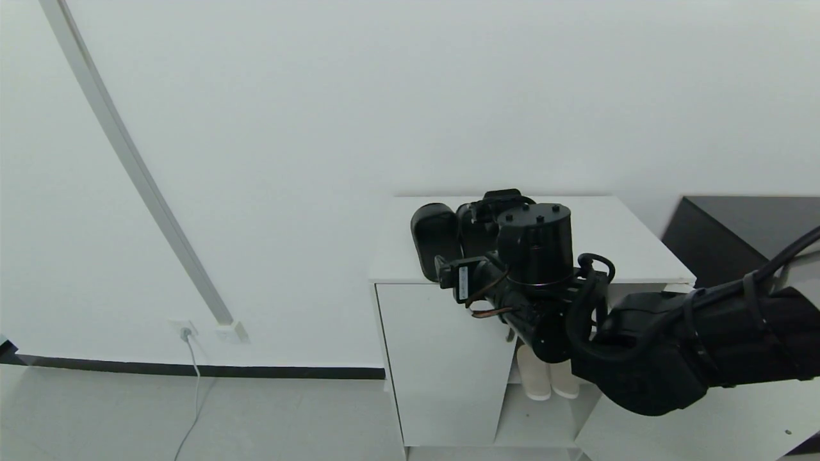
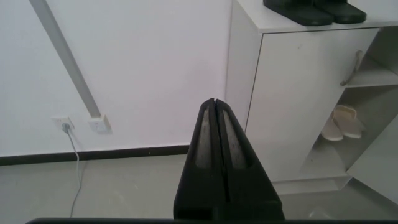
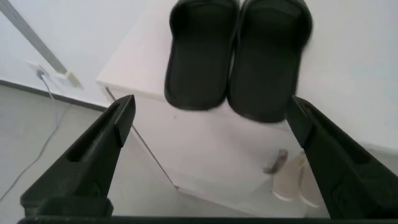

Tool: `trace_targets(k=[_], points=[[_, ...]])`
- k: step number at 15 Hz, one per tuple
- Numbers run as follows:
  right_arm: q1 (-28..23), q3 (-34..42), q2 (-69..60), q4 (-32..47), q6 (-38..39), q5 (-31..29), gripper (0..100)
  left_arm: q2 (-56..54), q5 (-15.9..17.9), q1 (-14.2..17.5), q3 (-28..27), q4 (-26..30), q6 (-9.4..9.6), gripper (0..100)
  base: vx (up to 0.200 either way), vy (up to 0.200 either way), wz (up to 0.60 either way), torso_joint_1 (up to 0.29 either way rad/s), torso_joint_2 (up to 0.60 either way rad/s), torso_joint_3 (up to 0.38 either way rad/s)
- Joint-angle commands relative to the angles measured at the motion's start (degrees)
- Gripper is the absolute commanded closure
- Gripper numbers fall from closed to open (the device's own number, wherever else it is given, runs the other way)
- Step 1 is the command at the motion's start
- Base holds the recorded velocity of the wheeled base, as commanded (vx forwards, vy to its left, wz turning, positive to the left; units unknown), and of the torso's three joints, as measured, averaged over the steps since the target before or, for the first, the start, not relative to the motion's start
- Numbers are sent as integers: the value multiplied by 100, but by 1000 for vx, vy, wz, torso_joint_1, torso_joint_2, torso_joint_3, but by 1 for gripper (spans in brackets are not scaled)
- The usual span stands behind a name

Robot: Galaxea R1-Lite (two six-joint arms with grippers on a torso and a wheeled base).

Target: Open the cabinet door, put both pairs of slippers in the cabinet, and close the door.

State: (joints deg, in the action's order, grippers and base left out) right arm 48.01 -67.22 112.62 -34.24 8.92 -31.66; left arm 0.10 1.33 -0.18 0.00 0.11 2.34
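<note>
Black slippers lie side by side on top of the cabinet. The right gripper hangs near them, jaws spread wide, touching nothing. The left gripper has its jaws pressed together, empty. White slippers sit inside on a shelf.

A plain white wall backs the scene; a grey strip crosses it on a slant, from 11 o'clock in the head view down towards 8 o'clock; at the strip's foot sits a small white box, and just beside it, at its 9 o'clock, a wall socket with a plug in it; a grey cable hangs from the plug towards 6 o'clock and trails onto the pale floor; a black skirting board runs where wall meets floor; at 3 o'clock, against the wall, stands a dark piece of furniture, its top flat.
</note>
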Motion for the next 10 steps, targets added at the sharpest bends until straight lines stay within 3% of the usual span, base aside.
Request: trace_targets(k=[1, 7, 10], points=[[-11, 33, 50, 5, 13, 2, 0, 8, -1, 1, 0, 7, -6, 100, 200, 0, 0, 7, 2, 7], [7, 174, 331, -3, 373, -7, 0, 8, -1, 1, 0, 7, -32, 100, 200, 0, 0, 7, 2, 1], [-11, 156, 568, -311, 338, -25, 0, 8, -1, 1, 0, -2, -129, 100, 0, 0, 0, 0, 0, 0]])
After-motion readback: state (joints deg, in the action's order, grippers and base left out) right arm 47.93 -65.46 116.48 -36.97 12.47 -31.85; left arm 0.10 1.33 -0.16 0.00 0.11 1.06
